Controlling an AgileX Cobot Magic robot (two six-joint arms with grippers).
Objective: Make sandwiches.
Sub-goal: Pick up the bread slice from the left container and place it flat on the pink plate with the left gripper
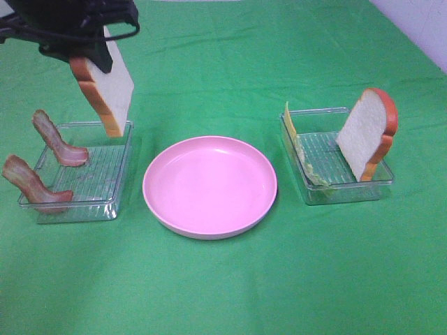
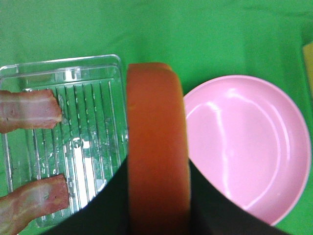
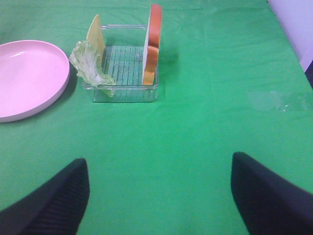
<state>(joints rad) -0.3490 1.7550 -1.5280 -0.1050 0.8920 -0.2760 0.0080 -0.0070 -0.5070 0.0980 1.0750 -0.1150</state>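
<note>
left gripper clamps white orange-crusted toy bread slice above rim of clear ribbed plastic tray | right gripper spread wide over green counter

My black left gripper, white toy bread slice crusted orange-brown, round pink plate, seemingly pale-green lettuce leaf

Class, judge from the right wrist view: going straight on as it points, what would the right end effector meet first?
Probably the green cloth; farther along, the clear tray holding the bread slice, though depth is unclear.
</note>
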